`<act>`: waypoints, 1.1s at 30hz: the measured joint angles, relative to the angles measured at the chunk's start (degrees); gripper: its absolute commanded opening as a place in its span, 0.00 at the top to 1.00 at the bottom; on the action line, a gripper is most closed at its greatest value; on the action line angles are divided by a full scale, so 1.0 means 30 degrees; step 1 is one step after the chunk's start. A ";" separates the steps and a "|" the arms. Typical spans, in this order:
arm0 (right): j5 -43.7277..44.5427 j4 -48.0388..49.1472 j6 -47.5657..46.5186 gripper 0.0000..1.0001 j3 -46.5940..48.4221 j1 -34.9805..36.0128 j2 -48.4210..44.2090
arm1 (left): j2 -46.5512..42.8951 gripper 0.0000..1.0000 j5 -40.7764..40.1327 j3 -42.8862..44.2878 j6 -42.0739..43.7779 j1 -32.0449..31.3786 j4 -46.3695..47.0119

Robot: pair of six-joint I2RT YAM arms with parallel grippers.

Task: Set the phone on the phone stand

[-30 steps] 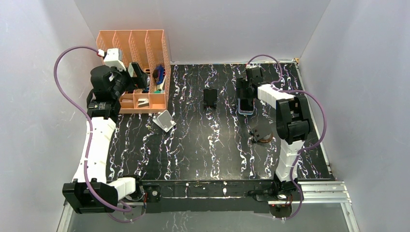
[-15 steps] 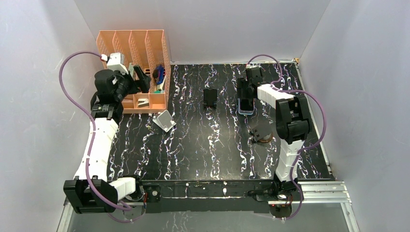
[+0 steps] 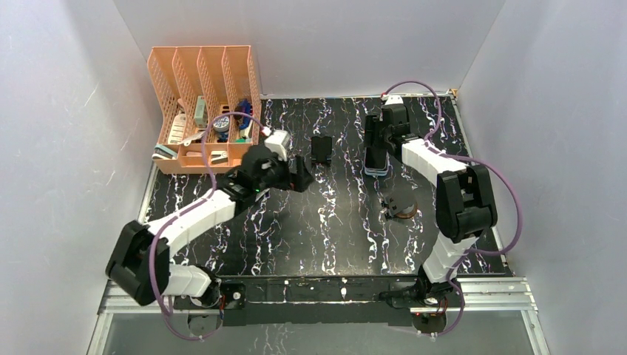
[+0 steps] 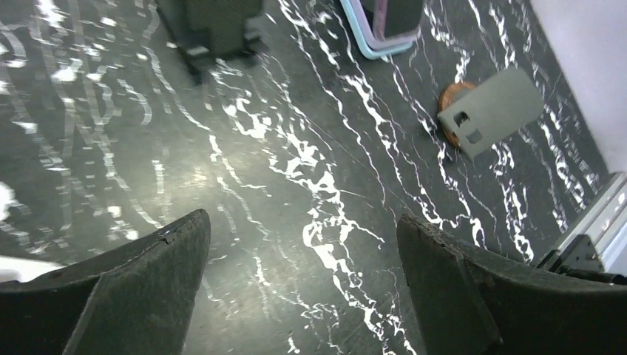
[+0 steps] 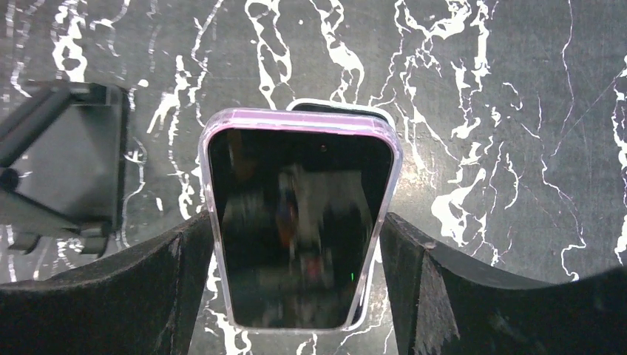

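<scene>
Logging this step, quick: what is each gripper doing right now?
Left gripper: open, holding nothing.
Right gripper: closed on the phone by its sides.

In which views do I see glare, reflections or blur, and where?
Left wrist: a soft glare patch on the table, and the white streaks at far left are smeared. Right wrist: sharp, but the phone screen shows reflections. Top external: even light, no glare.
</scene>
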 measured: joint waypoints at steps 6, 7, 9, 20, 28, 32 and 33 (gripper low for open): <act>-0.0408 0.1464 0.0321 0.43 -0.1661 0.0350 -0.1581 | 0.3096 0.10 -0.2863 0.0619 0.0357 -0.3679 0.1574; -0.0481 0.1625 0.0364 0.43 -0.1902 0.0423 -0.1719 | 0.3577 0.11 -0.3475 0.0758 0.0466 -0.4146 0.1829; -0.0561 0.2011 0.0379 0.43 -0.2339 0.0554 -0.1931 | 0.4422 0.12 -0.4590 0.1035 0.0714 -0.4765 0.2331; -0.1974 0.3067 0.0933 0.43 -0.4707 0.1727 -0.4364 | 0.8939 0.11 -0.8349 0.1479 0.2769 -0.6135 0.7701; -0.2754 0.3650 0.1406 0.43 -0.5792 0.2550 -0.5559 | 0.9894 0.10 -0.6244 0.1494 0.3075 -0.6135 1.1198; -0.2863 0.3920 0.1515 0.43 -0.5982 0.2623 -0.5559 | 0.9894 0.10 -0.4794 0.1435 0.3024 -0.6135 1.2473; -0.2863 0.4007 0.1530 0.43 -0.6040 0.2652 -0.5559 | 0.9894 0.10 -0.4539 0.1406 0.2987 -0.6135 1.2648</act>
